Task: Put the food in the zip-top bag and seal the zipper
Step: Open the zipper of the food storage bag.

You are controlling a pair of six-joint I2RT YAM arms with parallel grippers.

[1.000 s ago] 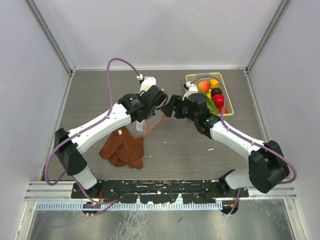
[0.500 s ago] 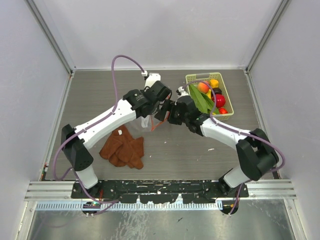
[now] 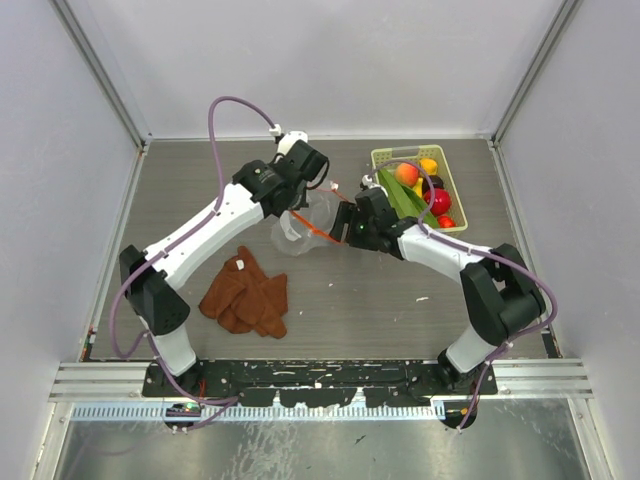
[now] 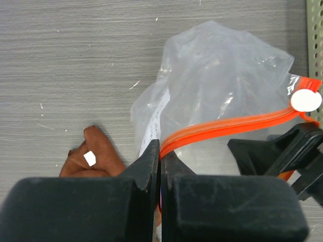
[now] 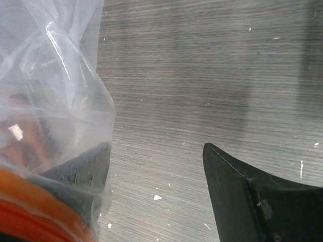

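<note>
Gripping the zipper (image 4: 232,126) at one end: the left pincer (image 4: 160,151) is pinched fully closed on the orange-red strip, with no gap between its fingers. The strip runs out from the fingertips to a white end tab (image 4: 306,100) at its far end. The zip-top bag (image 4: 222,75) bulges just beyond the left pincer, clear and wrinkled. Cannot tell whether it rests on the counter (image 3: 400,300).

The right pincer (image 5: 156,171) faces the left one at the tab end of the strip, jaws wide apart. One finger shows through the bag's plastic beside the strip and the other is bare over the counter. Cannot tell whether the covered finger is inside the mouth or behind the film.

A pale green basket (image 3: 400,150) sits near the right pincer, on the side away from the bag. It holds a peach (image 3: 407,174), a red apple (image 3: 437,200), green leaves (image 3: 398,200), an orange-yellow piece (image 3: 428,165) and a dark purple piece (image 3: 432,183).

A rust-brown cloth (image 4: 96,151) lies on the counter beside the left pincer, apart from the bag.
</note>
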